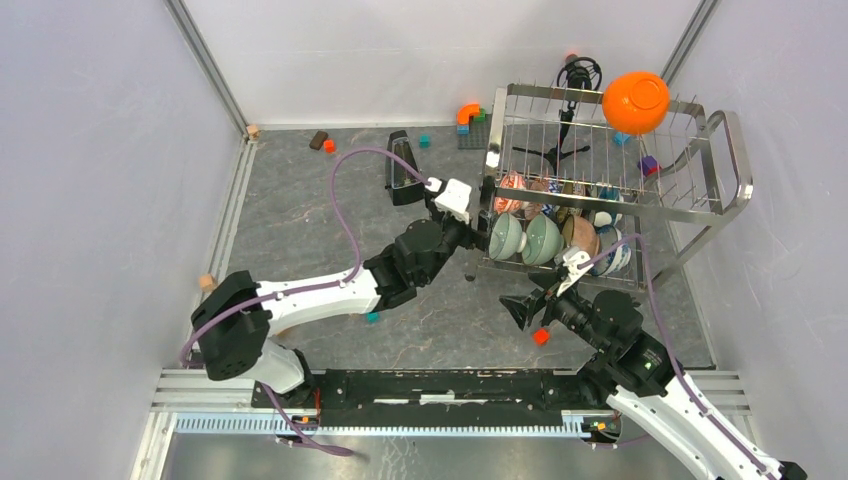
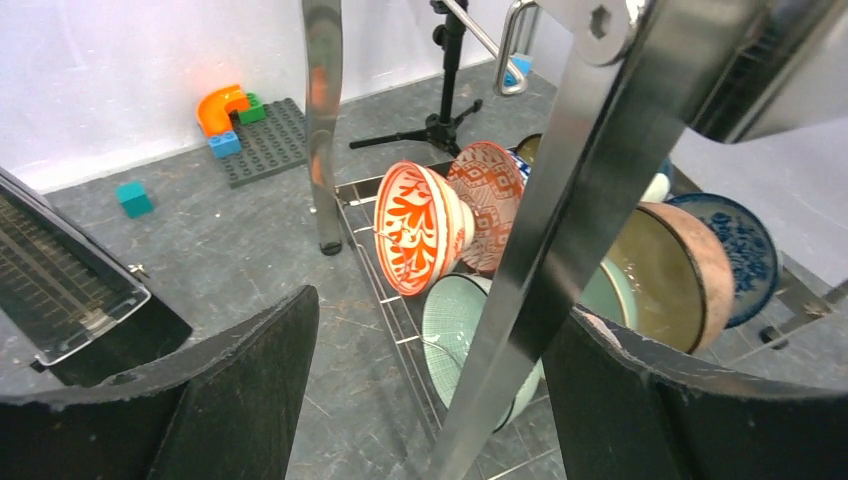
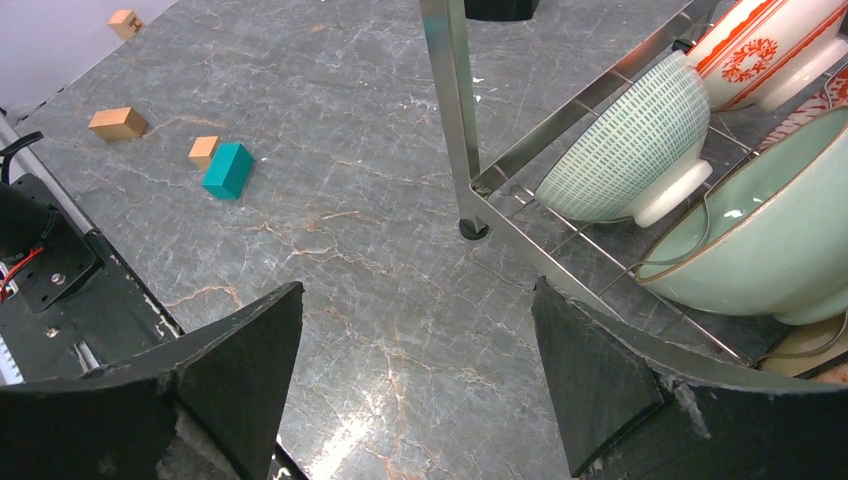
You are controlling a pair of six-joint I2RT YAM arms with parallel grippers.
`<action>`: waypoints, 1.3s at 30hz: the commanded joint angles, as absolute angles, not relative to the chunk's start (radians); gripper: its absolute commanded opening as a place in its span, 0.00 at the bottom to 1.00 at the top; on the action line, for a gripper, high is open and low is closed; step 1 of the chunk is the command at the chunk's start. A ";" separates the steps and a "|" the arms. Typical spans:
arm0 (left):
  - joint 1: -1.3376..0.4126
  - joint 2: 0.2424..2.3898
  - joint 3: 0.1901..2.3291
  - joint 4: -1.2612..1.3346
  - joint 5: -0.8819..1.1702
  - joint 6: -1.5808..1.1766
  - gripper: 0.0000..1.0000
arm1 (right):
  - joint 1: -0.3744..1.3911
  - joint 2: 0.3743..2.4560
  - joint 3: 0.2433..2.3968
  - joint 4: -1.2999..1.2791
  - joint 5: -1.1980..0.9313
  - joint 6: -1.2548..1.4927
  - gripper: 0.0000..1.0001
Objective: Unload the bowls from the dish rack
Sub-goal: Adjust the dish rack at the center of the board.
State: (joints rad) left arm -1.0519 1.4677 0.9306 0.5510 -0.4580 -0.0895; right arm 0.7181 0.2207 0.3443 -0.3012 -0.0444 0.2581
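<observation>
Arms reach toward the rack [image 1: 620, 205], left end effector [image 2: 440, 340] spread at its left end, right end effector [image 3: 420, 340] spread near the bowls [image 1: 525, 238].

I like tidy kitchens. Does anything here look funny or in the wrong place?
Yes: the orange bowl sits alone, turned upside down, at the far corner of the top tier of the dish rack, while the other bowls stand together on the lower tier. Small blocks lie scattered around.

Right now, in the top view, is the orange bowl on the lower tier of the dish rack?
No, the orange bowl sits on the upper tier of the dish rack, near its far right corner.
</observation>
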 commanded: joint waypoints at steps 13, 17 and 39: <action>-1.106 1.561 1.011 0.708 -0.735 0.065 0.38 | 0.721 0.187 0.351 -0.290 -0.007 0.271 0.90; -1.110 1.541 0.993 0.697 -0.788 0.070 0.22 | 0.722 0.181 0.357 -0.302 0.016 0.267 0.90; -1.110 1.322 0.803 0.735 -1.141 0.176 0.02 | 0.721 0.198 0.403 -0.284 -0.145 0.226 0.93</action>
